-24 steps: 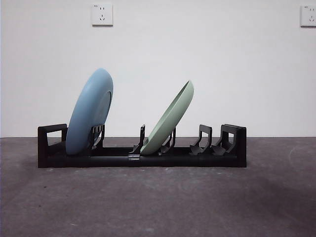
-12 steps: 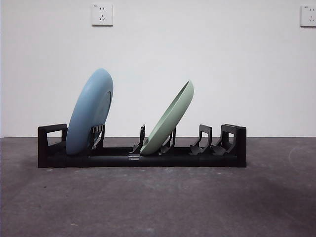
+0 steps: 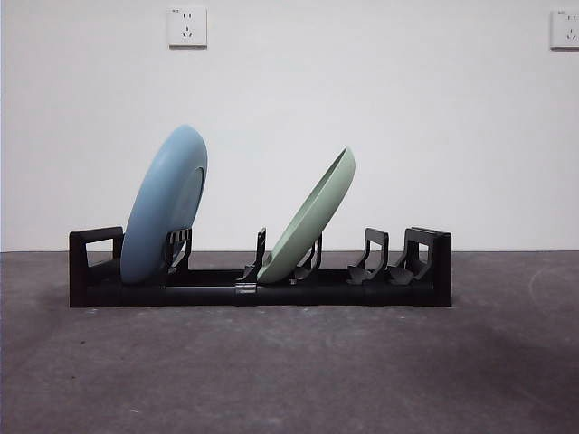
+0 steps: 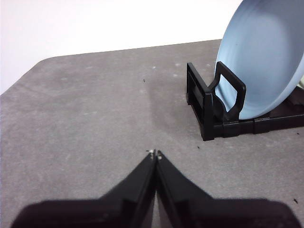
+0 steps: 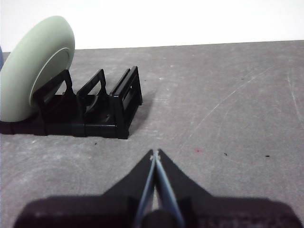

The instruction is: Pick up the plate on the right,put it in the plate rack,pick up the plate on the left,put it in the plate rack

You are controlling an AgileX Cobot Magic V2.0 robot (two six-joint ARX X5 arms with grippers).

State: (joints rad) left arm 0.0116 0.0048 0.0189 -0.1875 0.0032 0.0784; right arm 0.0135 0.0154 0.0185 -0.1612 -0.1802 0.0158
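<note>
Grey, speckled tabletop (image 3: 289, 362) runs back to a plain white wall (image 3: 362, 117) with two sockets high up. Nearest to me are my own pincers: my left gripper (image 4: 155, 154) hangs over bare table with its jaws pressed together on nothing, the left end of the rack near it. My right gripper (image 5: 155, 153) is likewise closed and empty, near the rack's right end. Farther back, the black plate rack (image 3: 261, 291) lies lengthwise across the table. A blue plate (image 3: 166, 206) stands in it at the left end, just inside the boxy loop, leaning slightly to the right. A green plate (image 3: 309, 221) sits in a slot near the middle, tilted much more steeply to the right. Prongs to the right of it hold nothing.
</note>
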